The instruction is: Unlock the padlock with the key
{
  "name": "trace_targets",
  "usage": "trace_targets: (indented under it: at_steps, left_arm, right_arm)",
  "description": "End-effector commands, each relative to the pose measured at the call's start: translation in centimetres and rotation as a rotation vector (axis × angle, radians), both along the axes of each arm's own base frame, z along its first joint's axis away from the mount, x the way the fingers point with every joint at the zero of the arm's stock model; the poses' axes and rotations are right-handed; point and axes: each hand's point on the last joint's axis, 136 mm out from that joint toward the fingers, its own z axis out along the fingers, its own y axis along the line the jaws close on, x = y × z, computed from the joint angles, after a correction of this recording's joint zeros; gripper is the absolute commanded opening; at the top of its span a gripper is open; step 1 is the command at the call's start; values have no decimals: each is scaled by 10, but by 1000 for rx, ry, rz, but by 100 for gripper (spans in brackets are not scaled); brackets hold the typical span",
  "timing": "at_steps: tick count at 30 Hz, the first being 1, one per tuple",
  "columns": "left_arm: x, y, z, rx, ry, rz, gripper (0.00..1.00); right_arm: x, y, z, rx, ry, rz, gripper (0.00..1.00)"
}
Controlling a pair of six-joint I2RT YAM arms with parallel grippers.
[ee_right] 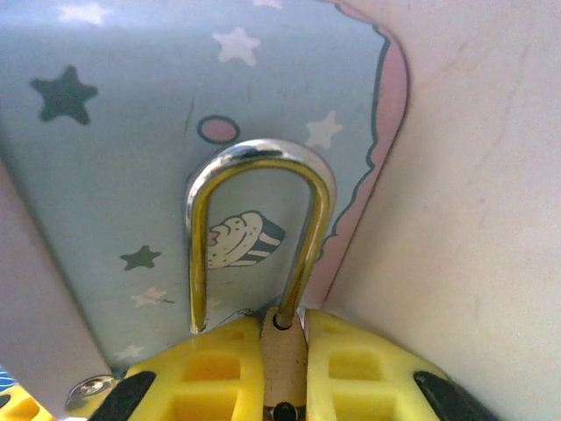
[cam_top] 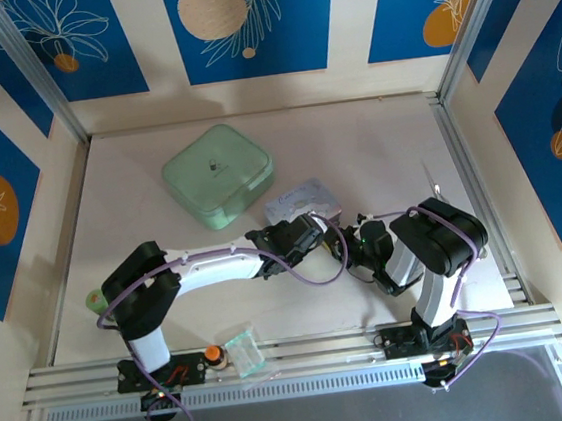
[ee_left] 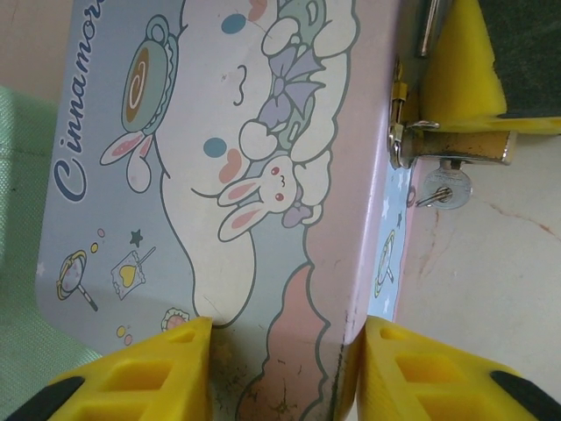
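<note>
Brass padlock just beside the tin, key in its keyhole, is pinched by the right hand. The left hand clamps the tin's two sides

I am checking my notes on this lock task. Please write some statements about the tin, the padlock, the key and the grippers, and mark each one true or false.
1. The left gripper clamps the cartoon tin between its fingers. True.
2. The other gripper is open and away from the lock. False: the right gripper is shut on the brass body of the padlock.
3. The small silver piece lies loose, far from the lock. False: the key hangs at the padlock's underside, seemingly inserted.
4. A green box lies on the table beyond the cartoon tin. True.
</note>
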Motion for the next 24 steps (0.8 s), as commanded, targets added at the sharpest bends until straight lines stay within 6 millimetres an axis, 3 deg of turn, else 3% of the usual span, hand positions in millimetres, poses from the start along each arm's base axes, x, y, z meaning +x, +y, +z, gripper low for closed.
trace_targets:
  at_steps: [1,5,11,20,24]
  left_arm:
    - [-23,36,-48,150,151,42,41]
    - [-9,34,-36,91,95,105,48]
    - [10,31,-24,77,14,166,57]
    - [44,43,-19,57,-50,248,62]
    - [48,39,-13,37,-63,222,70]
  right_arm:
    - [-7,-7,-11,-52,48,18,0]
    - [-31,-14,-37,-143,189,110,0]
    - [-63,-8,-54,-225,339,298,0]
    - [-88,-14,-51,-234,447,464,0]
    - [-98,-18,-49,-288,489,542,0]
